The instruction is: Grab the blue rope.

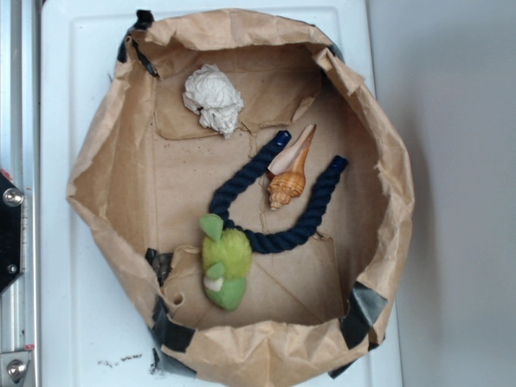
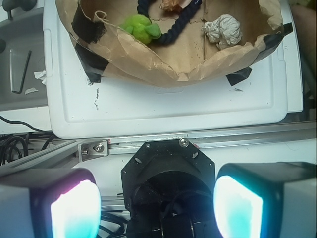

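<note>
The blue rope [image 1: 242,181] lies in a U shape on the floor of a low brown paper bag [image 1: 385,173]. Its two shiny taped ends point to the far side, either side of an orange seashell [image 1: 289,173]. One bend of it is under a green plush toy [image 1: 226,262]. In the wrist view the rope [image 2: 179,24] shows only at the top edge, inside the bag [image 2: 173,74]. My gripper [image 2: 156,206] does not show in the exterior view. It is open, its two glowing pads [image 2: 74,210] wide apart with nothing between them, well back from the bag over the robot's black base [image 2: 168,168].
A crumpled white wad [image 1: 214,98] sits in the bag's far part. The bag rests on a white plastic lid [image 2: 173,109], with black tape on its corners. An aluminium rail [image 2: 233,135] runs between lid and base. An Allen key [image 2: 20,72] lies at left.
</note>
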Controlling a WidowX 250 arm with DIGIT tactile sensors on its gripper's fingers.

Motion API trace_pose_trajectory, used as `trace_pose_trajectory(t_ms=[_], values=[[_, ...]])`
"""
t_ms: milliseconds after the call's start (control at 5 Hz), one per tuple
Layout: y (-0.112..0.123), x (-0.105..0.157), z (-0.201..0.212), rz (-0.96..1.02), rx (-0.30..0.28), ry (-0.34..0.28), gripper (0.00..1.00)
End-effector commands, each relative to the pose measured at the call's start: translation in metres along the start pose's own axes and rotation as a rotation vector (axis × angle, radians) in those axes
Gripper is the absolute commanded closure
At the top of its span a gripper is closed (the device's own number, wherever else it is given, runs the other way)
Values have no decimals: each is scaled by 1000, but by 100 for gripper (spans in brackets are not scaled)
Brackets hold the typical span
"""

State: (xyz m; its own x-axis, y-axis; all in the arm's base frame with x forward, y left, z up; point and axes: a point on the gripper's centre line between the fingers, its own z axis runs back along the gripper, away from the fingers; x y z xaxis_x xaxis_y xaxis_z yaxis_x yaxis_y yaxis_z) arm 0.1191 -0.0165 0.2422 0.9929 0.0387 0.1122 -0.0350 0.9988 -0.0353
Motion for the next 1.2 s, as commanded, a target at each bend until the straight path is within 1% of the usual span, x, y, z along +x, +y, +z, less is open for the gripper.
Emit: trace_pose_trajectory(t_ms=[0,200,400,600,800,1000], values=[[0,0,0,0,0,0,0],[-2,49,-8,87,-43,-45,0],[-1,59,-8,164,-70,-90,0],[9,64,-24,265,-128,-137,0],[12,43,-44,446,-126,-197,0],[12,35,-49,531,-155,-165,0]])
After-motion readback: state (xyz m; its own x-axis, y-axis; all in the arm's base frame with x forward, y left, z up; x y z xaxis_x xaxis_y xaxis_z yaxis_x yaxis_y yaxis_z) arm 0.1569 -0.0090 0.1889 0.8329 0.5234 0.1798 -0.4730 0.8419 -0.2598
